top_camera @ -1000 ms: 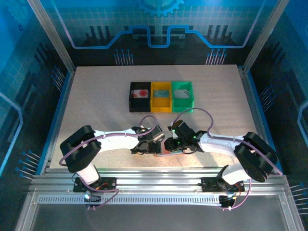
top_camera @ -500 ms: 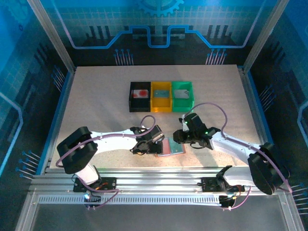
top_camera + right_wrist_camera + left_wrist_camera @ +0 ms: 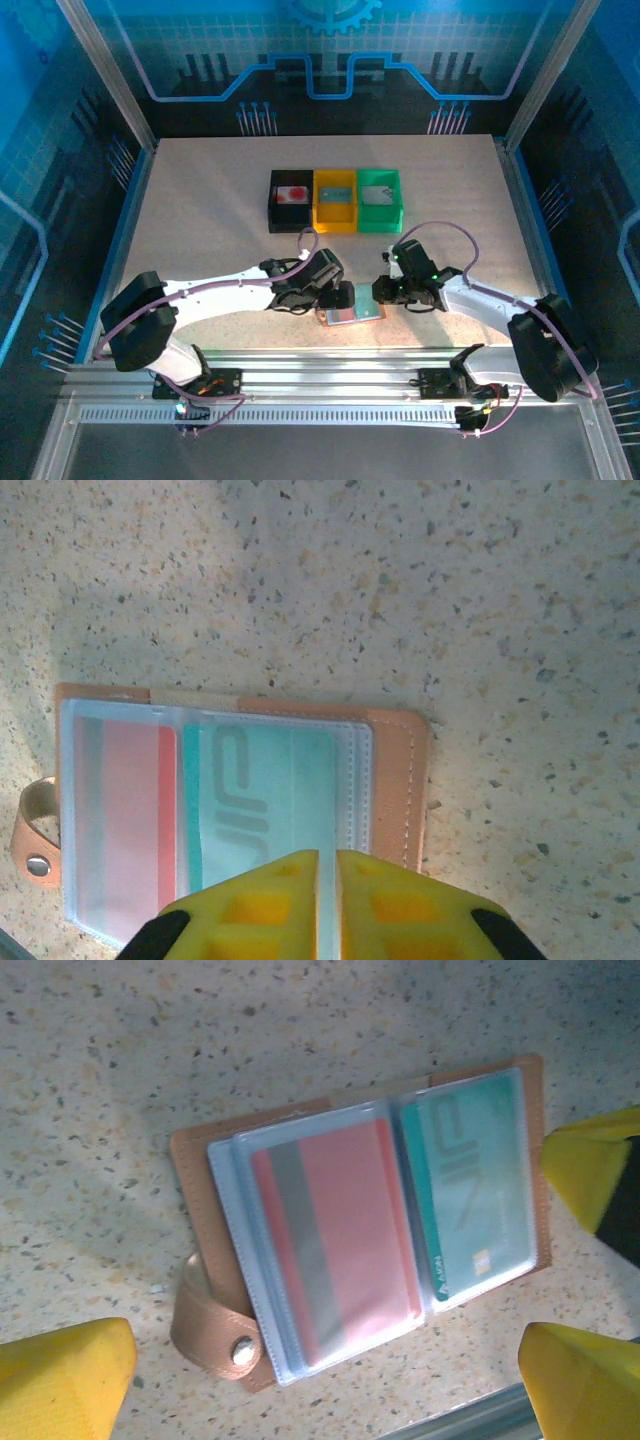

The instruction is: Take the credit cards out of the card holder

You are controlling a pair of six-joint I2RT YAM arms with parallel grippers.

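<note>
Lying open and flat on the speckled table (image 3: 200, 210), the card holder (image 3: 350, 317) sits close to the near edge, between the two arms. Both cards are in its clear sleeves (image 3: 225, 1175): the red card (image 3: 340, 1235) on the left side and the teal card (image 3: 470, 1195) on the right side. A strap (image 3: 200, 1325) with a metal snap sticks out from the left end of the holder.

Far from it, well apart, three bins stand touching in a row: black bin (image 3: 274, 203), yellow bin (image 3: 335, 218), green bin (image 3: 379, 220). Nothing stands between them and the holder.

The left gripper (image 3: 335, 297) hovers over the holder with its yellow fingers (image 3: 65, 1370) spread wide, grasping nothing. The right gripper (image 3: 328, 895) is at the teal card's side with its fingers pressed almost together, only a thin slit between; I cannot tell whether they pinch the sleeve or the card.

The teal card carries large pale letters and a small line of print beside a gold chip mark; neither is readable with certainty. The red card has a grey stripe.
</note>
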